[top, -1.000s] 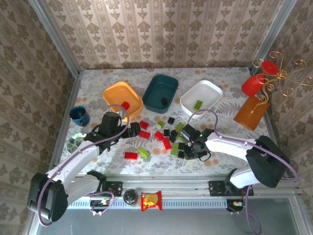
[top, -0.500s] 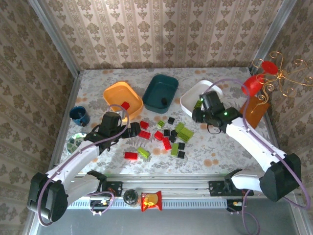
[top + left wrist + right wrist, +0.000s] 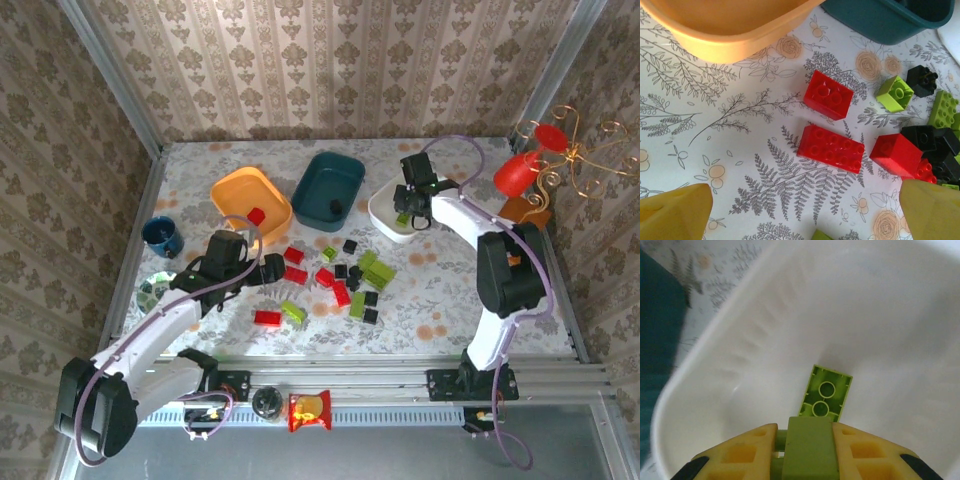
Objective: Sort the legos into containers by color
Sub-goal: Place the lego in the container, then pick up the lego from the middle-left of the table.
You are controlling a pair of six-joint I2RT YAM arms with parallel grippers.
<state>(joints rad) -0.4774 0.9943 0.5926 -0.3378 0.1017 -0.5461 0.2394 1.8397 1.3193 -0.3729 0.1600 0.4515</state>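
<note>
1. Top external: the left gripper [image 3: 272, 268] is seen low over the table [image 3: 450, 310], left of centre, jaws spread wide and nothing held. Two red bricks lie just to its right.
2. The right gripper [image 3: 408, 205] is placed over the white bin [image 3: 440, 185], far right. Its grip cannot be read from this view.
3. Three bins are lined up along the far side: the orange bin [image 3: 232, 187] at left, the dark teal bin [image 3: 345, 163] in the middle and the white one at right. One red piece [image 3: 257, 215] is seen in the orange bin and one black piece [image 3: 335, 207] in the teal bin.
4. The loose legos [image 3: 345, 285], in red, lime and black, are scattered mid-table, near of the bins.
5. A dark blue cup [image 3: 162, 236] stands at the left edge. A snack packet [image 3: 310, 410] lies on the near rail.
6. Left wrist: the yellow fingertips [image 3: 675, 212] are set far apart at the near corners. A red 2x4 brick [image 3: 831, 148] lies between them, untouched, with a red 2x2 brick [image 3: 828, 94] just beyond it.
7. More lime, black and red pieces are clustered at right, and the orange and teal bin walls are seen at the far edge.
8. Right wrist: a lime green brick [image 3: 808, 445] is clamped between the yellow fingers [image 3: 740, 455], held above the inside of the white bin.
9. A second lime brick [image 3: 825, 392] lies flat on the bin floor just beyond the held one.
</note>
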